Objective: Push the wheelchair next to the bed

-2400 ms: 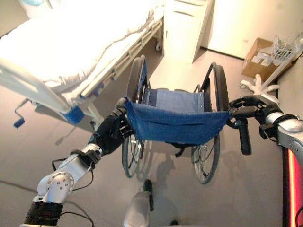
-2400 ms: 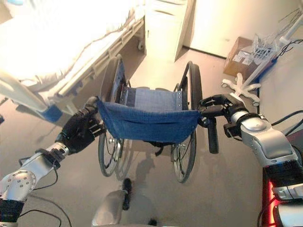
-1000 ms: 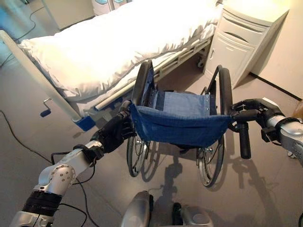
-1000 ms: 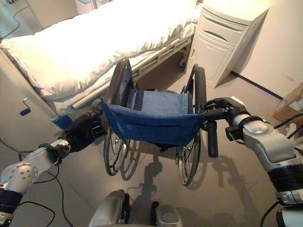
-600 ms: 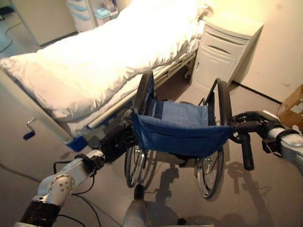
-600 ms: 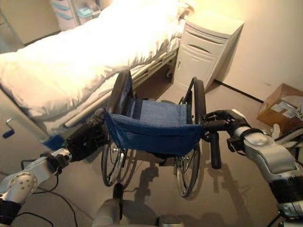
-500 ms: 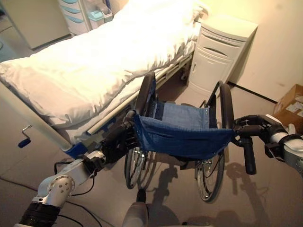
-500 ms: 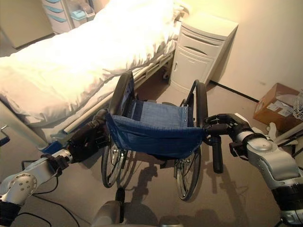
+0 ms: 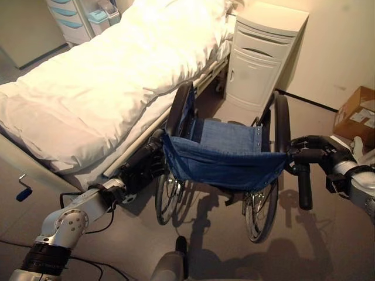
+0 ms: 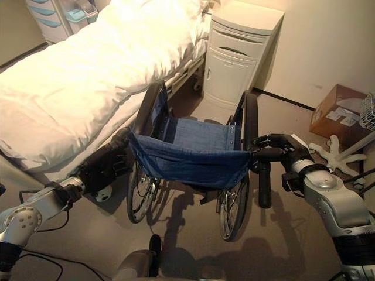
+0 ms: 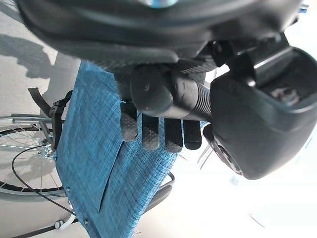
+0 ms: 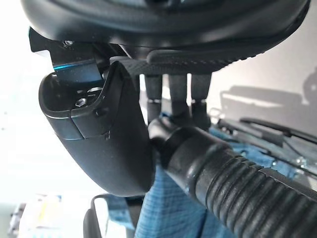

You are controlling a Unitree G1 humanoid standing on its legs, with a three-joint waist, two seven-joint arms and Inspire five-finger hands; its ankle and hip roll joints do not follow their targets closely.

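Wheelchair (image 9: 225, 153) stands on grey floor (image 9: 304, 246) beside bed (image 9: 105, 88).

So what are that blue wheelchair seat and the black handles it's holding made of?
The blue sling seat looks like woven fabric: visible weave, sagging. The black ribbed push handle seems rubber or soft plastic, matte and ridged; the left hand and right hand curl round one each.

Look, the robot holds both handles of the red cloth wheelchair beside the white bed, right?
Nearly. The cloth wheelchair is blue, not red, as the left eye view shows. The left hand and right hand do hold its handles, beside the white bed.
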